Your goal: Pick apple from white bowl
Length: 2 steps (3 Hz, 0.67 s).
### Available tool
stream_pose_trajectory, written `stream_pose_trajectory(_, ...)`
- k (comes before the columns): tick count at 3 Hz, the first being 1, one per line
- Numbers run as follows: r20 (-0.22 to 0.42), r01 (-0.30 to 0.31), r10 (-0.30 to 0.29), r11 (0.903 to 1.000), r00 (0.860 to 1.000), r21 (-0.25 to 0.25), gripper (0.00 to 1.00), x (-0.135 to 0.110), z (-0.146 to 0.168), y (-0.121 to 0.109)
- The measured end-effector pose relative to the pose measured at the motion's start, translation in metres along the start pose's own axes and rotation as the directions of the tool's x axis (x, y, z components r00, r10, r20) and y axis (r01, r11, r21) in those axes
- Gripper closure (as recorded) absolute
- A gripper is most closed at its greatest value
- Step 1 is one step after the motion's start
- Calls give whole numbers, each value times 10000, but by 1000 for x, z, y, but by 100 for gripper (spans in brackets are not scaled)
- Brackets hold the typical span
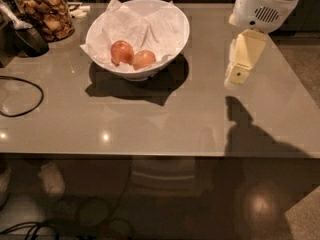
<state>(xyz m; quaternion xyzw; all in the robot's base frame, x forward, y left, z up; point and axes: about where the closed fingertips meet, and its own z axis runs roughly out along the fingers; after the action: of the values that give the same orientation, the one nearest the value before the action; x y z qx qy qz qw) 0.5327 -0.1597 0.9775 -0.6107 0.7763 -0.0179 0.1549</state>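
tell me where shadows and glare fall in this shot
Camera view: the white bowl casts a dark shadow forward on the table; the gripper, hovering right of the bowl, throws its own nearer the camera; a glare spot sits front-left.

gripper (235, 78) hanging at upper right, its arm (265, 4) running off the top edge above it, far to its left snack jar (42, 11) and black cable (41, 95) being cropped by the frame edges
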Motion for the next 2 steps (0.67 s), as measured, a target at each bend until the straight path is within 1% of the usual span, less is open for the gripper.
stream_pose_trajectory(1, 190, -166, 170, 9996, 9997, -221, 0, -21, 8, -20)
stream_pose_trajectory(2, 272, -86, 90, 9998, 9996, -151, 0, -39, 13, -31)
